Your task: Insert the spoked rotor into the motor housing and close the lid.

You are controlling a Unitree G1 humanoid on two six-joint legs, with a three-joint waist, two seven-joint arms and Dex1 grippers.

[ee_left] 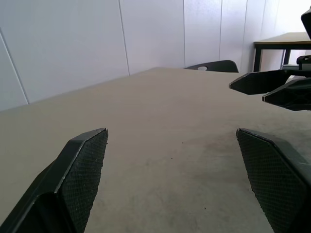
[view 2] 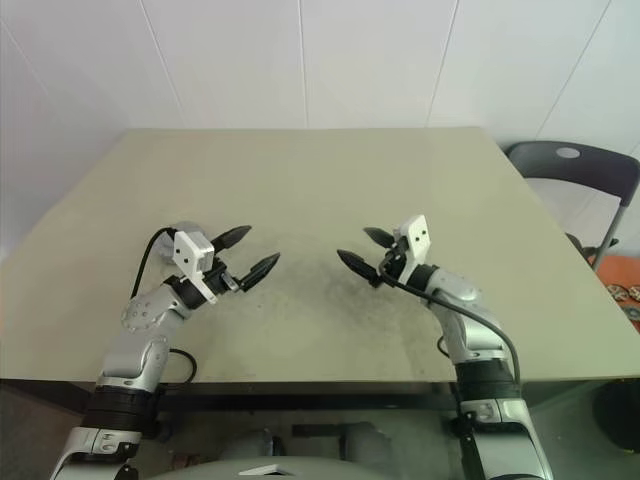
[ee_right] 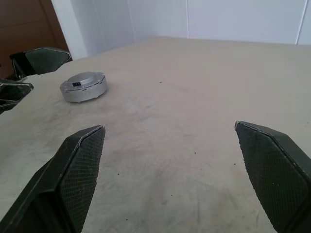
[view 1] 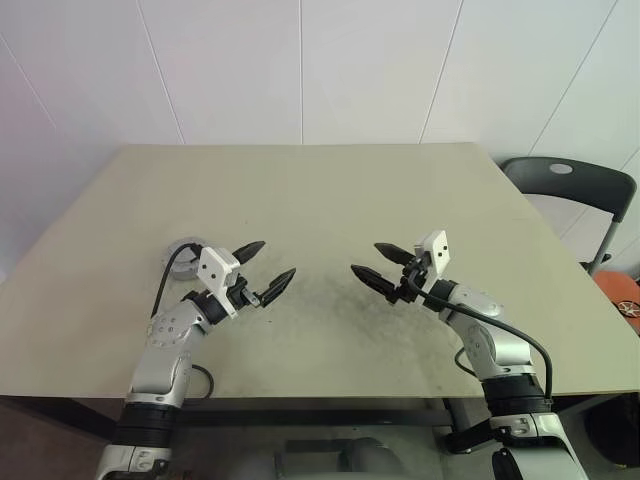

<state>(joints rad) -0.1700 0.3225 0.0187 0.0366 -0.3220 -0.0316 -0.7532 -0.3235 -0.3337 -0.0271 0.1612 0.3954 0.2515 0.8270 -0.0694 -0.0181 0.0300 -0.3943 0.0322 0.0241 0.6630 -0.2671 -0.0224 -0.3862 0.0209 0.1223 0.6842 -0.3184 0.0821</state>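
Observation:
A squat round silver part with a flat notched top lies on the table's left side; it looks like the motor housing with the lid sitting on it. From the head, the housing is half hidden behind my left wrist and its cable. The spoked rotor is out of view. My left gripper hovers open just right of the housing, pointing toward the centre. Facing it, my right gripper is open as well, with nothing between its fingers. A gap of bare table separates the two.
The beige table stretches far ahead to a white panelled wall. A dark folding chair stands off the table's right far corner. An orange object lies on the floor at the right. Another table stands beyond the chair.

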